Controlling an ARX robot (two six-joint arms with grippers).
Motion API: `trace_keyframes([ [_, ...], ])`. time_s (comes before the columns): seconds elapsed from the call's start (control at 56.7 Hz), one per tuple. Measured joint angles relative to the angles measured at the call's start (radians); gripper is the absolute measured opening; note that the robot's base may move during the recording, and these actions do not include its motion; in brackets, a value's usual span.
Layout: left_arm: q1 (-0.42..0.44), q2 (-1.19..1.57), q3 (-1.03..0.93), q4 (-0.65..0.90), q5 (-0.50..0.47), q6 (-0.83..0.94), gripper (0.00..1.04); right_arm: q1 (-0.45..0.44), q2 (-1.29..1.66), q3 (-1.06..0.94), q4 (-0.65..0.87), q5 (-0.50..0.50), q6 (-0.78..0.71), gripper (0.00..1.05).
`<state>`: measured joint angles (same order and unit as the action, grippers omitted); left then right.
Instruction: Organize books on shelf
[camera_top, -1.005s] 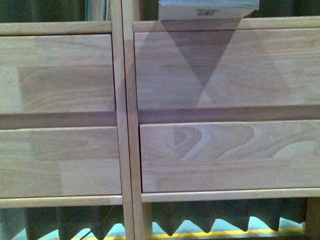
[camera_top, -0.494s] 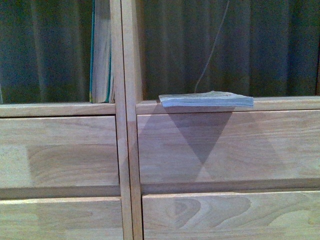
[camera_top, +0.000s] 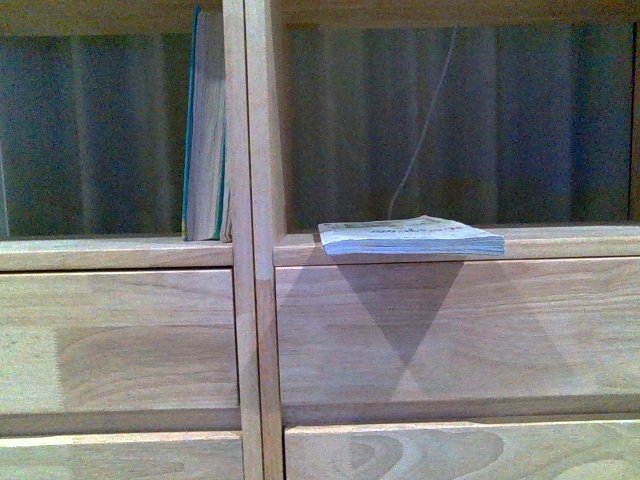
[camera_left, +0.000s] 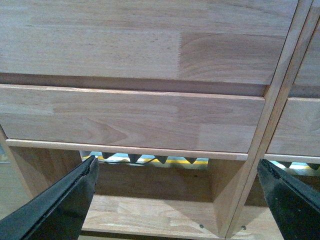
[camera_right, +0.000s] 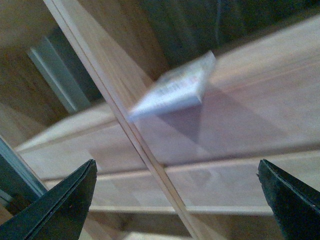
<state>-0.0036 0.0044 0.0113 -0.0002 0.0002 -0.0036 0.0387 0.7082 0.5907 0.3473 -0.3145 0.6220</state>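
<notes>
The light wood shelf (camera_top: 250, 300) fills the front view. The thin pale paperback (camera_top: 410, 238) lies flat on the right compartment's ledge, overhanging the drawer front a little. The teal-covered book (camera_top: 205, 130) stands upright in the left compartment against the centre post. Neither gripper shows in the front view. My left gripper (camera_left: 177, 200) is open and empty, facing the shelf's lower drawers (camera_left: 130, 117). My right gripper (camera_right: 177, 200) is open and empty, below the blurred paperback (camera_right: 172, 90) and facing the drawer fronts.
A dark curtain (camera_top: 480, 120) hangs behind the backless compartments, with a thin cord (camera_top: 425, 120) running down it. The left wrist view shows the open bottom compartment (camera_left: 145, 210) and a yellow floor strip (camera_left: 150, 161) behind it.
The front view has risen: the drawers slid down in the frame and the two book compartments now fill the upper half. The books themselves have not moved.
</notes>
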Motion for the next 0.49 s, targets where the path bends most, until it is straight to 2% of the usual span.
trace_keyframes([
  [0.106,0.0,0.0,0.0,0.0,0.0,0.0,0.98,0.035,0.23,0.119,0.065,0.031,0.139,0.98],
  [0.282,0.0,0.0,0.0,0.0,0.0,0.0,0.98,0.069,0.523,0.206,0.153,0.111,0.397,0.98],
  [0.494,0.0,0.0,0.0,0.0,0.0,0.0,0.98,0.129,0.741,0.329,0.205,0.181,0.522,0.98],
])
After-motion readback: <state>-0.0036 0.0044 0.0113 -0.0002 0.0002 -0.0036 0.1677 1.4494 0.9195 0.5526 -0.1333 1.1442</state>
